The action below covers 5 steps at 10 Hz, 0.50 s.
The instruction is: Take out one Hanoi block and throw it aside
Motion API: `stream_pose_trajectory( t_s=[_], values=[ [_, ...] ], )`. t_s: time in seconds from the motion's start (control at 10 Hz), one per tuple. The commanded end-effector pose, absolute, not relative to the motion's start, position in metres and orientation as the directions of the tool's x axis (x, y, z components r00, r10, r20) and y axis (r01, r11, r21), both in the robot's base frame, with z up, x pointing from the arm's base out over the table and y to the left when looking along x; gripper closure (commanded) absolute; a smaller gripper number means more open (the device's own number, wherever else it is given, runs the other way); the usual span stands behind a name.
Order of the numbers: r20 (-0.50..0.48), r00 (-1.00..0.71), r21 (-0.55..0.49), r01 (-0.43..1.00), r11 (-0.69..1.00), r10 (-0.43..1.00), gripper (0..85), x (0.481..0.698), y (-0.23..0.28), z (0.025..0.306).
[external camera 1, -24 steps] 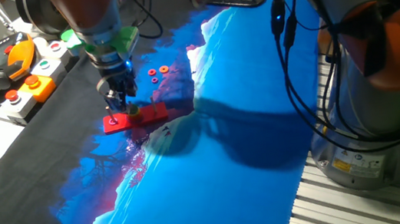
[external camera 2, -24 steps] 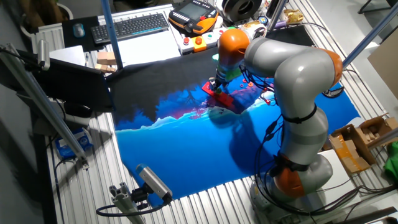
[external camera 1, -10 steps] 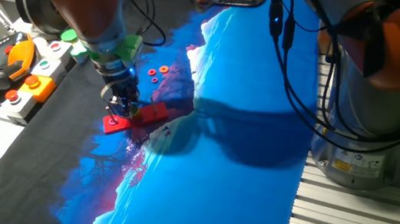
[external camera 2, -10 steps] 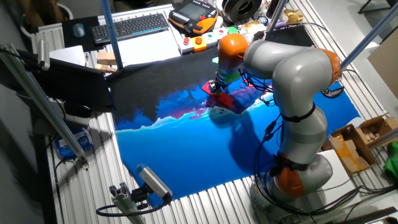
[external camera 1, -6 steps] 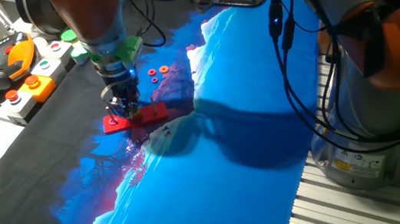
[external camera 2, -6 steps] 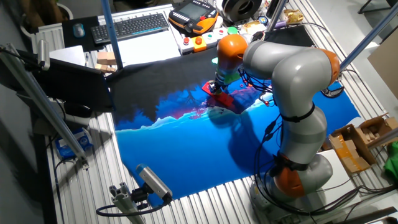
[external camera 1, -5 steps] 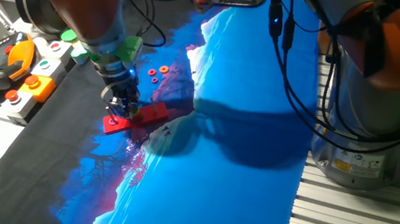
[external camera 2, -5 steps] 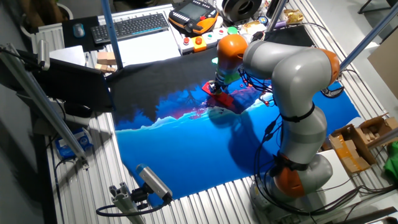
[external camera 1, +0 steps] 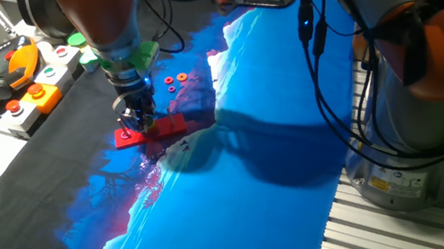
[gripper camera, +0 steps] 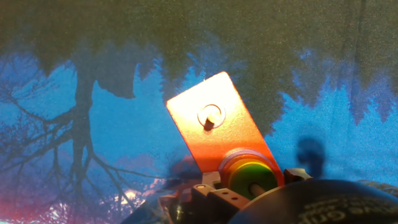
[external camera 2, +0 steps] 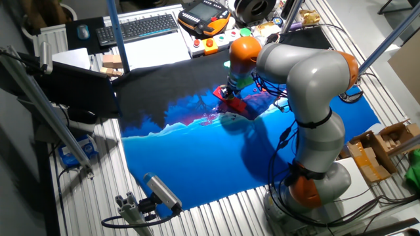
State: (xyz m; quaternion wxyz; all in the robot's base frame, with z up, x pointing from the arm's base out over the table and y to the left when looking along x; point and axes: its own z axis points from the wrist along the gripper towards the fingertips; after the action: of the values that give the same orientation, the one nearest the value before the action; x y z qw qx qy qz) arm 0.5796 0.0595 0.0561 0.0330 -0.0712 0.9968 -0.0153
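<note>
In the hand view the green Hanoi block (gripper camera: pixel 241 172) tops a stack with a yellow and an orange ring, on a peg of the red base plate (gripper camera: pixel 214 140). A second peg (gripper camera: pixel 210 116) with a small pink ring around it stands further along the plate. My gripper (gripper camera: pixel 252 186) is low over the stack with a finger on each side; the gap looks wider than the green ring. In one fixed view the gripper (external camera 1: pixel 138 123) stands on the red plate (external camera 1: pixel 167 127) and hides the stack. The other fixed view shows the gripper (external camera 2: pixel 229 92) at the plate (external camera 2: pixel 237 106).
Three small rings (external camera 1: pixel 174 83) lie on the cloth just behind the plate. An orange pendant (external camera 1: pixel 1 80) and a button box (external camera 1: pixel 38 95) sit at the left edge. A keyboard (external camera 2: pixel 141 27) is behind the cloth. The arm's base (external camera 1: pixel 421 72) stands at the right.
Since 2.4 s ago my gripper has shifted down onto the ring stack, now hiding the green ring in the fixed view. In the last second nothing has visibly moved.
</note>
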Motion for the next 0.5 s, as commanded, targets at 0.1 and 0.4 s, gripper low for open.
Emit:
stream_pose_trajectory(
  t_s=[0.1, 0.4],
  values=[
    [-0.064, -0.988, -0.035, -0.141, 0.989, -0.143, 29.7, 0.5795, 0.0595, 0.0561],
    [-0.064, -0.988, -0.035, -0.141, 0.989, -0.143, 31.0, 0.5794, 0.0593, 0.0563]
  ],
)
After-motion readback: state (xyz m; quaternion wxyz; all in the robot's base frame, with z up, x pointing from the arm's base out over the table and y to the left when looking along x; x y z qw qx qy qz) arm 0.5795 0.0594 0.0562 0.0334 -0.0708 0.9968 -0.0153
